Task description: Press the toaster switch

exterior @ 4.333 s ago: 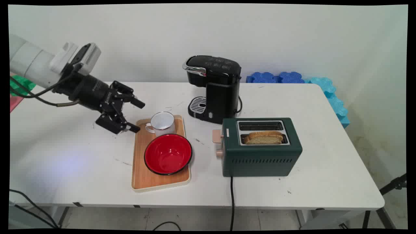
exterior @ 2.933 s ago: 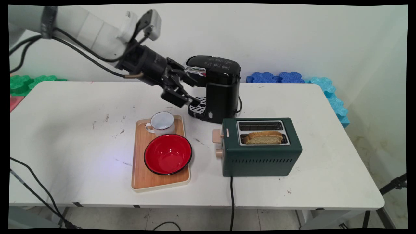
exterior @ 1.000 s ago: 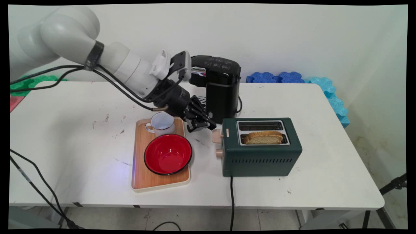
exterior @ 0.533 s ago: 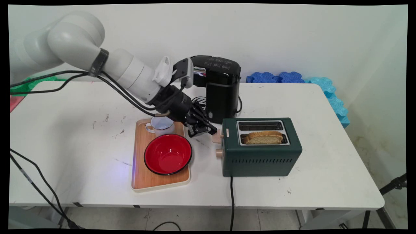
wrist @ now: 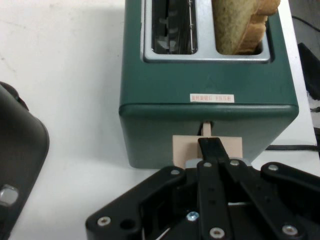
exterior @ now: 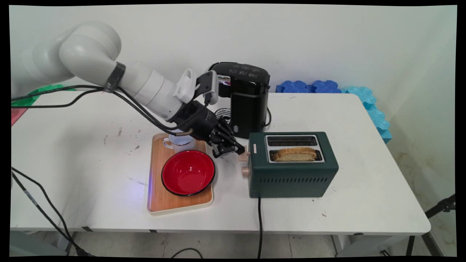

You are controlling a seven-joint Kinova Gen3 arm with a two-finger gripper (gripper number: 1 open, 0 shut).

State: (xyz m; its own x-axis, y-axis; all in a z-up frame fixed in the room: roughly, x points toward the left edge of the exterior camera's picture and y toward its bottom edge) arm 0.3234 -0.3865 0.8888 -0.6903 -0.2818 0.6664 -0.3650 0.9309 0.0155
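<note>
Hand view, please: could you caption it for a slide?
Shut gripper resting on the lever of a green toaster, toast in one slot.

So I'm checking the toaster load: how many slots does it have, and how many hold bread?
2 slots in the toaster. The far slot is empty; the near slot holds the bread. The shut gripper is at the lever.

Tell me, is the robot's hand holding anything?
No. The gripper is shut with nothing between its fingers; its tips rest on the toaster's beige lever.
</note>
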